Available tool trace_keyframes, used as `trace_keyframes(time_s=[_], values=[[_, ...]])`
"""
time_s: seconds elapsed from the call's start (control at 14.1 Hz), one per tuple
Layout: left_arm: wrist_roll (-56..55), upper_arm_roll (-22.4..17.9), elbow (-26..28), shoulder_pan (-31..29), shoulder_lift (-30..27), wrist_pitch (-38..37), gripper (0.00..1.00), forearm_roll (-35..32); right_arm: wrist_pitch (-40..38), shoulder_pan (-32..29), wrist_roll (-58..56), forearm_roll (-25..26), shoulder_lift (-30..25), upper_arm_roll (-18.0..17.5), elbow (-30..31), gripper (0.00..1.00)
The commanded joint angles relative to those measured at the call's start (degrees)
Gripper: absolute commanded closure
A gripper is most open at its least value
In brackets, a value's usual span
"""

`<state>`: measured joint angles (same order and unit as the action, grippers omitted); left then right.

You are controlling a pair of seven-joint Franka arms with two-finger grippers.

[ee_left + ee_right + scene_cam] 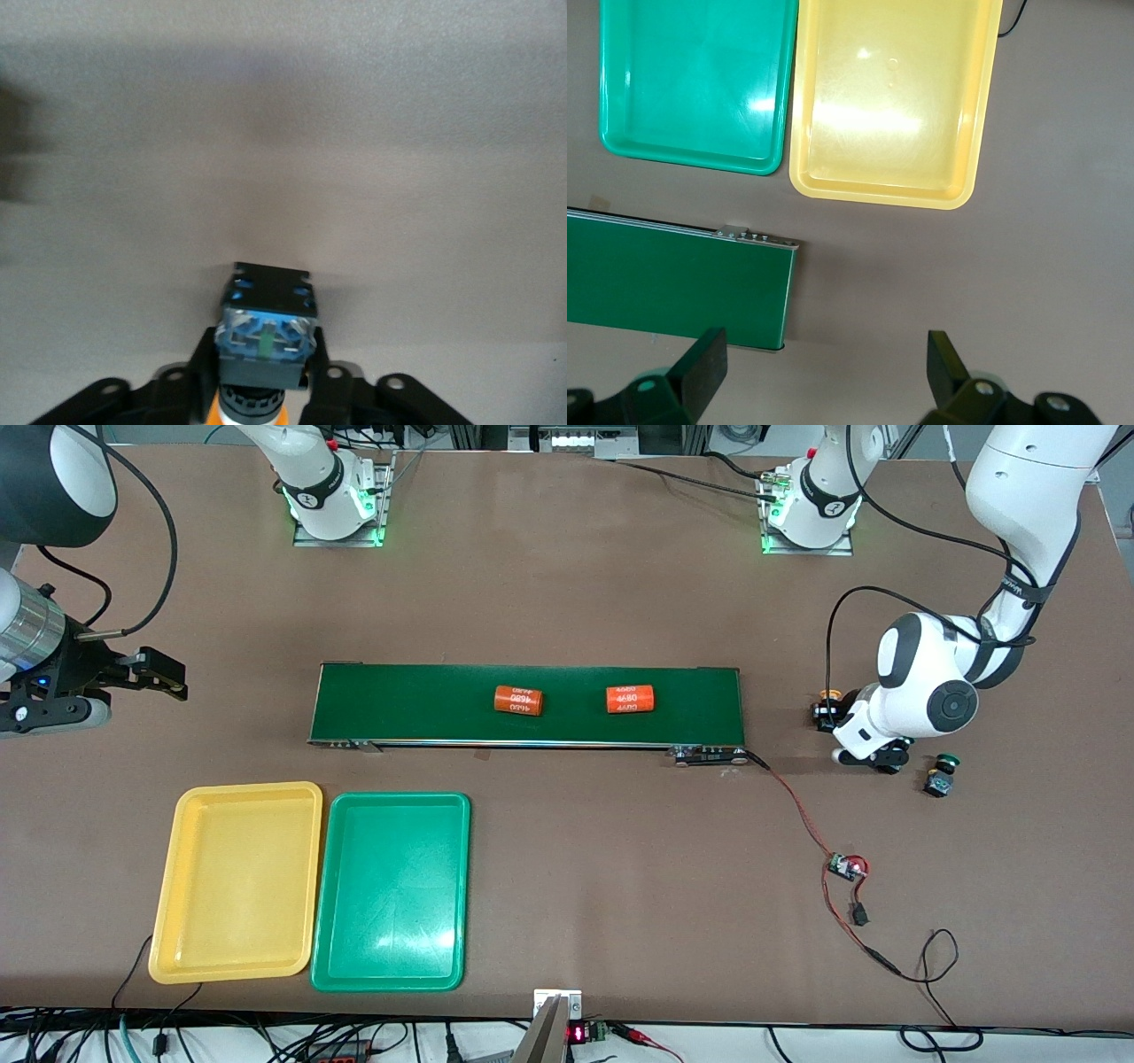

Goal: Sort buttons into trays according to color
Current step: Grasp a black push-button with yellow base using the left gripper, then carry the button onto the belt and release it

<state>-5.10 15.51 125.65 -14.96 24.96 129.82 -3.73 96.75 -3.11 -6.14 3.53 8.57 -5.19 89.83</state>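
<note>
The orange-capped push-button switch with black blocky body [264, 341] sits clamped between the left gripper's [263, 390] fingers, low over the table past the conveyor's end. A green-capped switch [942, 776] lies on the brown table [567, 584] nearby. The yellow plastic tray [236, 882] and the green plastic tray [391, 892] lie side by side, nearer the camera than the long dark-green conveyor belt [527, 704]. The right gripper [824, 363] waits with its jaws spread wide over the table at its own end.

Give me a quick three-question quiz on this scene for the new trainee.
1. True or false: the yellow tray and the green tray lie side by side.
2. What lies on the belt? A) two orange cylinders B) two green buttons C) one tray
3. Fill in: the right gripper, over the table at the right arm's end, has fingers ___; the left gripper, at the left arm's end, holds a button with an ___ cap.
Key: 1 true; 2 A; 3 open, orange.
</note>
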Motion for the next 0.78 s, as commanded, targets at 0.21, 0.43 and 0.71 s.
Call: trace_keyframes(time_s=[0.21, 0.43, 0.71], values=[[5.0, 0.5, -3.2, 0.4, -5.6, -4.4, 0.98, 0.3, 0.1, 0.2, 0.6, 0.8, -0.4, -0.3, 0.0, 0.00], [5.0, 0.7, -5.4, 3.8, -6.9, -8.3, 1.00, 0.6, 0.1, 0.2, 0.6, 0.8, -0.4, -0.3, 0.0, 0.00], [3.3, 2.0, -8.4, 9.1, -7.3, -10.6, 1.00, 4.8, 0.1, 0.2, 0.7, 0.8, -0.4, -0.3, 0.0, 0.00]])
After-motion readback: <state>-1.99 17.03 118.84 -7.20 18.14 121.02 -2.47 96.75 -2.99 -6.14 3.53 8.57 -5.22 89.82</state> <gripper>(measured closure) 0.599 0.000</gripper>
